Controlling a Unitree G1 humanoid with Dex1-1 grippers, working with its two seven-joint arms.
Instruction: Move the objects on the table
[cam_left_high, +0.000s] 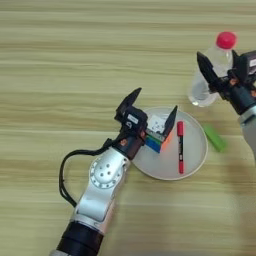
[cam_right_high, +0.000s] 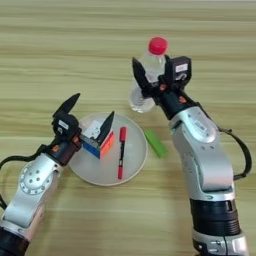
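The multicoloured cube (cam_left_high: 158, 134) with its white face up sits on the left part of a white plate (cam_left_high: 192, 162). My left gripper (cam_left_high: 152, 110) is open just above it; one finger rests at the cube's right edge and the other points up and away to the left. The clear bottle (cam_right_high: 145, 82) with a red cap (cam_right_high: 158, 45) stands upright on the table (cam_left_high: 75, 50), behind the plate. My right gripper (cam_right_high: 155, 72) is open around the bottle's upper body, one finger on each side of it.
A red marker (cam_left_high: 180, 147) lies on the plate to the right of the cube. A green bar (cam_right_high: 156, 143) lies on the wood just right of the plate, close to my right forearm. A black cable loops beside my left arm.
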